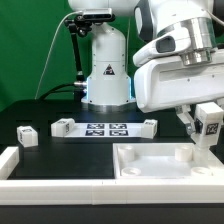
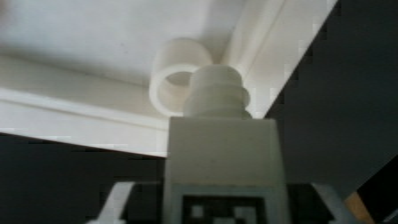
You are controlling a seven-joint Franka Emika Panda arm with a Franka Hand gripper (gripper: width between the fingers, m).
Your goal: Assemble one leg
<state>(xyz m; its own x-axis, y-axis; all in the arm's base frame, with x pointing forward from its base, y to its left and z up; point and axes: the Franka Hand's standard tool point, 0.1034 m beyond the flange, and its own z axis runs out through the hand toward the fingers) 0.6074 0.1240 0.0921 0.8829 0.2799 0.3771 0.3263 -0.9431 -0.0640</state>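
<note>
Over panel (image 1: 160, 163) corner: tool (image 1: 204, 128) clamps leg (image 1: 211, 123); spare legs (image 1: 62, 126) flank marker board (image 1: 105, 128).

leg (image 2: 226, 150) tag: cut off at the picture edge, blurred
panel (image 1: 150, 162): right end cut off in the exterior view

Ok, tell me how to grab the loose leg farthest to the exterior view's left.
Take the leftmost leg by its blocky middle, straight down from above, fingers likely across its narrower sides: it lies flat on the table with free space around. The gripper is busy with the held leg.
</note>
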